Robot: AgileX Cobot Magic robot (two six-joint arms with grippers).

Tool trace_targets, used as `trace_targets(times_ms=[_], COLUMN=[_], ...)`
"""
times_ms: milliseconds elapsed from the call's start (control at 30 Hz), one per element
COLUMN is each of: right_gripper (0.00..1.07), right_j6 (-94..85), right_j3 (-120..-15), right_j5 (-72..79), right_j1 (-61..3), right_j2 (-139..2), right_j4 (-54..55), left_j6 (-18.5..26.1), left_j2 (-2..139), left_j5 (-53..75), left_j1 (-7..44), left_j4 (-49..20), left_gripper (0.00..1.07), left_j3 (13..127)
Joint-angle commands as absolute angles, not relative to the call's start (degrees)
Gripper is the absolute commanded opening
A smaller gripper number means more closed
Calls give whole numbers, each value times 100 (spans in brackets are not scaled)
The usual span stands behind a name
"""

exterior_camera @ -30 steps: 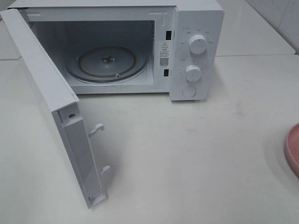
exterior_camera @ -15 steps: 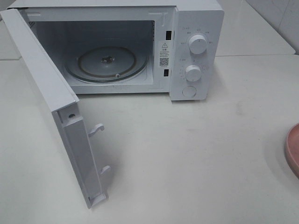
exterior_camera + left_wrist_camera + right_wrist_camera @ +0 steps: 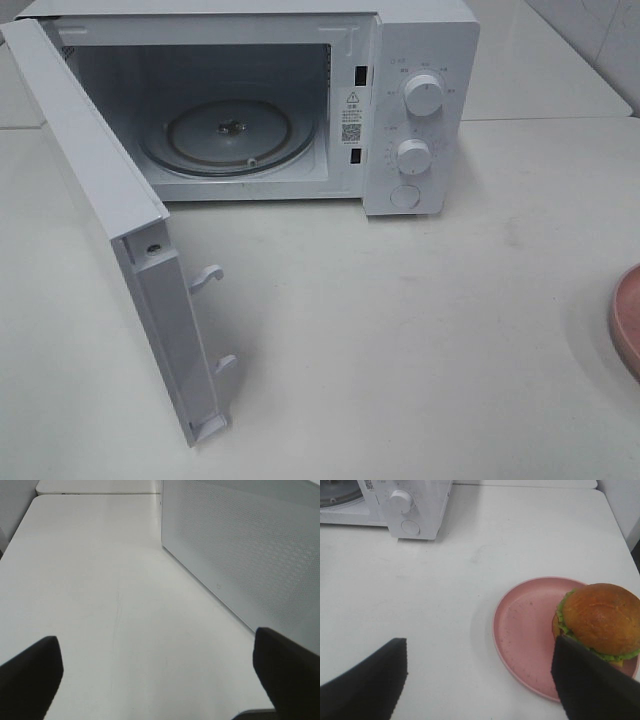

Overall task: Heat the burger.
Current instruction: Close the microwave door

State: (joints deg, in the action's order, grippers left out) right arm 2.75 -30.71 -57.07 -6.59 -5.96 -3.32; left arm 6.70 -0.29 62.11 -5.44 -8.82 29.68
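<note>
Overhead, I see the microwave [image 3: 260, 100] with its door [image 3: 110, 220] swung wide and the glass turntable [image 3: 228, 135] bare; only the pink plate [image 3: 628, 320] rim shows. From my left hand [image 3: 155, 675], spread wide and empty, the door blocks any reach. My right hand [image 3: 480, 680], open and empty, hovers near the burger [image 3: 600, 620], which sits at the plate's edge; a skewed pinch could topple it.

microwave [image 3: 420, 110] | warning triangle, QR sticker [image 3: 351, 118] | dial markings unreadable
</note>
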Motion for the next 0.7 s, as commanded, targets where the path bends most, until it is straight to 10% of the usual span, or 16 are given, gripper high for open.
trace_targets(times_ms=[33, 700], right_gripper=[76, 74], right_j6=[252, 676], right_j3=[-3105, -2888], right_j5=[-5844, -5752], right_j1=[-619, -619], right_j2=[-602, -602], right_j4=[-350, -338], left_j6=[636, 636], left_j2=[-74, -74], left_j5=[6148, 6148], left_j1=[-561, -561], left_j4=[-894, -900], left_gripper=[98, 98], left_j3=[2962, 2962])
